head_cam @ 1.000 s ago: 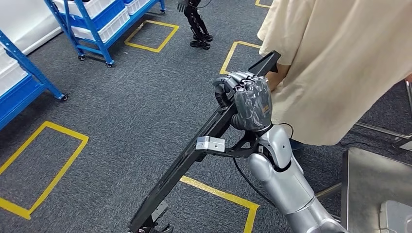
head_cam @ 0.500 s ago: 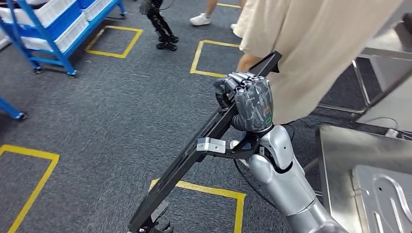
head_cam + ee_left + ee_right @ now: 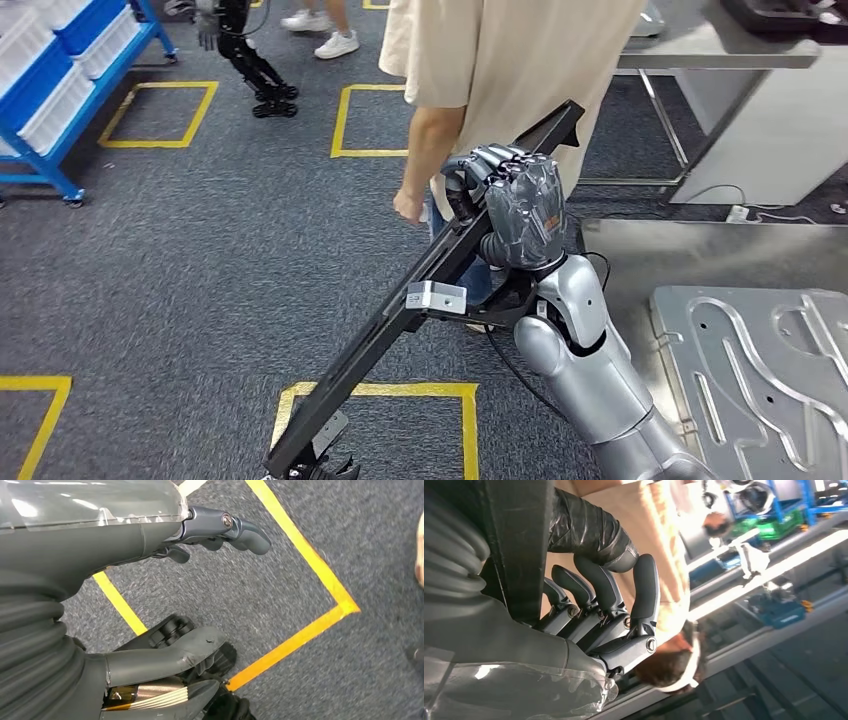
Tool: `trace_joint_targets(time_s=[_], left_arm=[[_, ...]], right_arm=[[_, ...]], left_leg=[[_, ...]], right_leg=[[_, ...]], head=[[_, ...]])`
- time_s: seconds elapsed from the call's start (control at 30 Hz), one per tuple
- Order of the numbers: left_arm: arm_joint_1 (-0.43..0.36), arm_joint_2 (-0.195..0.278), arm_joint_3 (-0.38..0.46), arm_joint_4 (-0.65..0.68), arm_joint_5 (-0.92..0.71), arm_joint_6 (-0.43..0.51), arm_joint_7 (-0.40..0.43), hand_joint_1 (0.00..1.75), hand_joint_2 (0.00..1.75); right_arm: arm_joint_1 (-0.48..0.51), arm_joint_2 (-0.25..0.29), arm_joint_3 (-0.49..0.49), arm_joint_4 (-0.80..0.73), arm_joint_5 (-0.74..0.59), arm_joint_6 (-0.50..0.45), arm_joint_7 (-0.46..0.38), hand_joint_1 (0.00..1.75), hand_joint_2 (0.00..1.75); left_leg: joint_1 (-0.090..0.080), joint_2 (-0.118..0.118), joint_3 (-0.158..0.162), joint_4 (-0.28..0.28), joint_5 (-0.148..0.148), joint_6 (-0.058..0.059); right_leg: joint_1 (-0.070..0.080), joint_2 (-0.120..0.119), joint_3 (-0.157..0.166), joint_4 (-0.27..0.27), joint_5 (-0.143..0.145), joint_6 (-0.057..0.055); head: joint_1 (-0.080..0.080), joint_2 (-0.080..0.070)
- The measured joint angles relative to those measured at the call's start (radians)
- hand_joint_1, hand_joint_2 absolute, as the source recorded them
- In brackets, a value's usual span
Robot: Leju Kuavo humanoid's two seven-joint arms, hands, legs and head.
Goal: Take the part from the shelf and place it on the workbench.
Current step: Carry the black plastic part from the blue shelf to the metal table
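Note:
My right hand grips a long black bar-shaped part, raised in front of me. The part slants from near the floor at lower left up to the person's shirt and passes the small silver camera on my right wrist at mid-length. In the right wrist view the dark fingers wrap around the black part. My left hand hangs over the carpet, fingers apart, holding nothing. The steel workbench lies at the right, just past my right arm.
A person in a beige shirt stands directly ahead, close to the part's upper end. A grey machined plate lies on the workbench. A blue shelf with white bins stands far left. Another robot's legs and yellow floor markings are on the carpet.
The camera has swung to the right: the blue shelf slid off to the left and the workbench with its plate came into view. My right hand keeps its hold on the part.

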Motion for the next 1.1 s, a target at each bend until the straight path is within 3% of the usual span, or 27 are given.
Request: trace_joint_targets(time_s=[0.03, 0.07, 0.13, 0.2, 0.27, 0.3, 0.37, 0.43, 0.5, 0.53, 0.57, 0.63, 0.7, 0.73, 0.8, 0.87, 0.93, 1.0, 1.03, 1.1], left_arm=[[0.001, 0.0, 0.0, 0.0, 0.0, 0.0, 0.0, 0.0, 1.75], [0.001, 0.001, 0.0, 0.0, 0.0, 0.0, 0.0, 0.0, 1.75], [0.0, 0.001, 0.0, 0.0, 0.001, 0.0, 0.0, 0.0, 1.75], [0.0, 0.001, 0.0, 0.0, 0.002, 0.002, -0.001, 0.0, 1.75], [0.0, 0.001, 0.0, 0.0, 0.003, 0.004, -0.001, 0.0, 1.75], [-0.001, 0.0, 0.0, 0.0, 0.003, 0.005, -0.001, 0.0, 1.75], [-0.004, -0.002, 0.0, 0.0, 0.003, 0.006, -0.001, 0.0, 1.75], [-0.003, -0.002, 0.001, 0.0, 0.004, 0.006, -0.001, 0.0, 1.75], [0.0, -0.001, 0.001, 0.0, 0.004, 0.006, -0.001, 0.0, 1.75], [0.001, -0.001, 0.001, 0.0, 0.004, 0.006, -0.001, 0.0, 1.75], [0.001, -0.001, 0.001, 0.0, 0.004, 0.005, -0.001, 0.0, 1.75], [0.001, -0.002, 0.001, 0.0, 0.004, 0.004, -0.001, 0.0, 1.75], [0.001, -0.003, 0.001, 0.0, 0.004, 0.002, -0.001, 0.0, 1.75], [0.002, -0.003, 0.001, 0.0, 0.005, 0.002, -0.001, 0.0, 1.75], [0.002, -0.003, 0.001, 0.0, 0.005, 0.0, -0.001, 0.0, 1.75], [0.001, -0.003, 0.001, 0.0, 0.005, -0.001, -0.002, 0.0, 1.75], [0.005, -0.002, 0.001, 0.0, 0.005, -0.001, -0.002, 0.0, 1.75], [0.012, 0.0, 0.001, 0.001, 0.004, 0.0, -0.002, 0.0, 1.75], [0.015, 0.001, 0.001, 0.001, 0.003, 0.0, -0.002, 0.0, 1.75], [0.016, 0.002, 0.001, 0.001, 0.004, 0.0, -0.003, 0.0, 1.75]], right_arm=[[0.001, 0.0, 0.0, 0.0, 0.0, 0.001, 0.0, 1.75, 1.75], [0.001, 0.0, 0.0, 0.0, 0.0, 0.001, 0.0, 1.75, 1.75], [0.0, 0.0, 0.0, 0.0, 0.0, 0.001, 0.0, 1.75, 1.75], [-0.001, 0.0, 0.0, -0.001, 0.0, 0.001, 0.001, 1.75, 1.75], [0.0, -0.001, 0.001, -0.003, 0.0, 0.002, 0.002, 1.75, 1.75], [0.0, -0.002, 0.001, -0.003, 0.0, 0.002, 0.003, 1.75, 1.75], [-0.002, -0.002, 0.001, -0.005, 0.0, 0.002, 0.004, 1.75, 1.75], [-0.003, -0.003, 0.001, -0.005, 0.0, 0.002, 0.005, 1.75, 1.75], [0.0, -0.004, 0.001, -0.005, 0.0, 0.002, 0.006, 1.75, 1.75], [0.002, -0.005, 0.001, -0.005, 0.0, 0.002, 0.006, 1.75, 1.75], [0.002, -0.005, 0.001, -0.005, 0.001, 0.002, 0.006, 1.75, 1.75], [0.0, -0.006, 0.001, -0.005, 0.002, 0.003, 0.006, 1.75, 1.75], [-0.003, -0.006, 0.001, -0.005, 0.004, 0.003, 0.007, 1.75, 1.75], [-0.003, -0.007, 0.001, -0.005, 0.005, 0.004, 0.007, 1.75, 1.75], [-0.002, -0.009, 0.001, -0.006, 0.007, 0.003, 0.008, 1.75, 1.75], [-0.002, -0.01, 0.001, -0.006, 0.009, 0.003, 0.008, 1.75, 1.75], [0.0, -0.01, 0.001, -0.007, 0.011, 0.004, 0.008, 1.75, 1.75], [0.005, -0.01, 0.001, -0.006, 0.012, 0.004, 0.008, 1.75, 1.75], [0.007, -0.01, 0.001, -0.006, 0.012, 0.004, 0.008, 1.75, 1.75], [0.01, -0.011, 0.001, -0.005, 0.012, 0.003, 0.009, 1.75, 1.75]], left_leg=[[0.0, -0.002, 0.005, -0.014, 0.021, 0.001], [0.001, -0.007, 0.026, -0.063, 0.057, 0.003], [0.004, -0.046, 0.082, -0.19, 0.116, 0.011], [0.005, -0.078, 0.109, -0.253, 0.129, 0.016], [0.005, -0.068, 0.111, -0.262, 0.129, 0.023], [0.006, -0.057, 0.112, -0.268, 0.134, 0.029], [0.01, -0.032, 0.115, -0.279, 0.142, 0.043], [0.007, -0.007, 0.116, -0.282, 0.143, 0.05], [0.006, 0.02, 0.115, -0.281, 0.141, 0.051], [0.006, 0.033, 0.115, -0.28, 0.14, 0.05], [0.006, 0.046, 0.116, -0.279, 0.137, 0.048], [0.003, 0.068, 0.12, -0.276, 0.131, 0.041], [-0.003, 0.087, 0.123, -0.274, 0.126, 0.032], [-0.006, 0.098, 0.125, -0.274, 0.124, 0.027], [-0.005, 0.108, 0.129, -0.272, 0.116, 0.017], [-0.001, 0.067, 0.115, -0.229, 0.081, 0.008], [0.003, 0.013, 0.064, -0.115, 0.019, 0.004], [0.004, 0.0, 0.012, -0.009, -0.014, 0.001], [0.004, -0.002, 0.005, -0.001, -0.003, 0.001], [0.007, -0.012, 0.041, -0.09, 0.066, 0.002]], right_leg=[[0.0, 0.014, -0.001, 0.002, 0.0, 0.0], [0.0, 0.029, -0.001, 0.005, 0.0, 0.0], [0.0, 0.054, -0.004, 0.011, 0.0, 0.004], [-0.002, 0.077, -0.015, 0.015, 0.004, 0.015], [-0.006, 0.098, -0.024, 0.012, 0.012, 0.03], [-0.005, 0.093, -0.028, 0.015, 0.01, 0.036], [-0.002, 0.048, -0.054, 0.065, -0.024, 0.045], [-0.004, -0.006, -0.107, 0.182, -0.087, 0.051], [-0.008, -0.025, -0.145, 0.267, -0.113, 0.057], [-0.01, -0.03, -0.14, 0.262, -0.1, 0.058], [-0.011, -0.038, -0.116, 0.22, -0.073, 0.058], [-0.004, -0.079, -0.043, 0.089, -0.019, 0.051], [0.008, -0.113, -0.005, 0.015, -0.004, 0.039], [0.013, -0.113, -0.005, 0.009, -0.008, 0.034], [0.009, -0.088, -0.006, 0.005, -0.005, 0.024], [0.002, -0.064, -0.003, -0.002, 0.0, 0.012], [-0.001, -0.04, -0.002, -0.004, 0.002, 0.004], [0.0, -0.011, -0.003, -0.001, 0.002, 0.002], [0.0, 0.004, -0.003, 0.001, 0.002, 0.002], [-0.002, 0.034, -0.003, 0.007, 0.0, 0.004]], head=[[0.0, 0.0], [0.0, 0.0], [0.0, 0.0], [0.0, 0.0], [0.0, 0.0], [0.001, 0.0], [0.006, 0.0], [0.01, 0.0], [0.01, 0.0], [0.01, 0.0], [0.01, 0.0], [0.01, 0.0], [0.01, 0.0], [0.01, 0.0], [0.009, 0.0], [0.009, 0.0], [0.009, 0.0], [0.009, 0.0], [0.009, 0.0], [0.009, 0.0]])
